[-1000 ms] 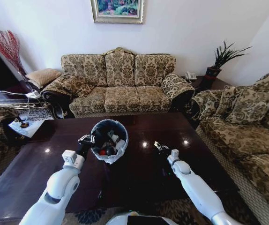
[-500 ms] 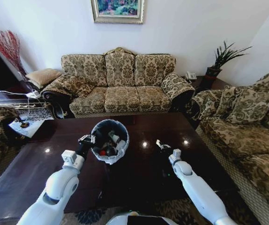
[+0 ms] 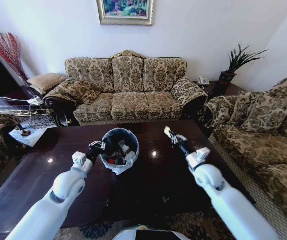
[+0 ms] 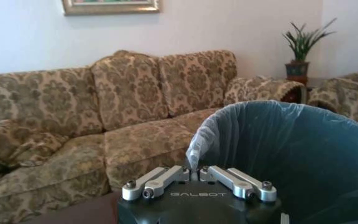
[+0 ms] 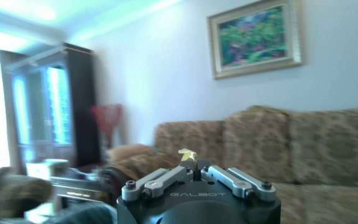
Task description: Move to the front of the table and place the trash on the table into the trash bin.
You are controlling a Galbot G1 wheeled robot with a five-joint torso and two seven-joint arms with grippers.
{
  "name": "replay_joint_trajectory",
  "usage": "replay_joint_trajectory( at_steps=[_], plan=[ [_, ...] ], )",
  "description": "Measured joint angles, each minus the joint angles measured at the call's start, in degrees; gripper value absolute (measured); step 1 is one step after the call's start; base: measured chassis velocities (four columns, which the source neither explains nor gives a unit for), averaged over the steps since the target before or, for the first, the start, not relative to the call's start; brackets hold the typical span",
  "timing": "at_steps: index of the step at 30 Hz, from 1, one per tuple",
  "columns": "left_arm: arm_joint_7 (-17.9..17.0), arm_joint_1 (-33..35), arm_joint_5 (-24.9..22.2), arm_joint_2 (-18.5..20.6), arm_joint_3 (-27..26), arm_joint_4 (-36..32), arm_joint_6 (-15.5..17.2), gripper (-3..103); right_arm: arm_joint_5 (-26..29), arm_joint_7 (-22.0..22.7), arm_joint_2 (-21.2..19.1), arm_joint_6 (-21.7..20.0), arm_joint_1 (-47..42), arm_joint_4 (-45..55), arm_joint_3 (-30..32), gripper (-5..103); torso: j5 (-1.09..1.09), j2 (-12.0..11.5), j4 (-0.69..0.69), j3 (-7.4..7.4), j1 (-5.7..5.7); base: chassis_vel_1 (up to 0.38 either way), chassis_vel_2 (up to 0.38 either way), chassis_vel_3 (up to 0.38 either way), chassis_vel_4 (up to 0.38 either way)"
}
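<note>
Now higher, right claw (image 3: 169, 133) with scrap (image 3: 167, 131)

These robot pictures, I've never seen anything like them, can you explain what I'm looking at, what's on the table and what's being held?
It is a wheeled robot with two white arms that end in grippers. The wide picture comes from a camera on its head, looking down at a dark wooden table in a living room. The other two come from cameras on each wrist, looking out past the fingers. On the table stands a small trash bin lined with a plastic bag, with litter already in it. The left gripper is closed on the bag at the bin's rim, as the left wrist picture shows up close. The right gripper is raised above the table, to the right of the bin, pinching a small scrap of trash.
</note>
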Motion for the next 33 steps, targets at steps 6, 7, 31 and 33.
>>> replay_joint_trajectory(
  at_steps=[6, 7, 31, 33],
  plan=[
    [-0.4, -9.7, -5.0, 3.8, 7.1, 2.4, 2.4, 3, 11.6, -2.6, -6.0, -5.7, 12.4, 6.3, -9.0, 0, -0.01, 0.0, -0.02, 0.00, 0.00, 0.000, 0.000, 0.000, 0.000],
    [-0.5, -11.1, -5.6, 4.2, 7.7, 2.6, 2.7, 3, 11.8, -3.1, -6.1, -6.3, 13.1, 6.4, -10.0, 0, -0.01, 0.0, -0.03, 0.01, 0.00, 0.000, 0.000, 0.000, 0.000],
    [-0.7, -8.9, -9.2, 6.6, 4.9, -4.2, 5.6, 3, 5.7, -4.1, 1.5, -8.2, 20.7, -3.0, -21.5, 31, 0.01, 0.0, -0.02, 0.00, 0.00, 0.000, 0.000, 0.000, 0.000],
    [-0.8, -8.4, -9.1, 6.1, 4.5, -4.3, 5.6, 3, 5.7, -3.3, 1.3, -7.6, 20.6, -2.7, -21.0, 42, 0.02, 0.0, -0.02, 0.00, 0.00, 0.000, 0.000, 0.000, 0.000]
  ],
)
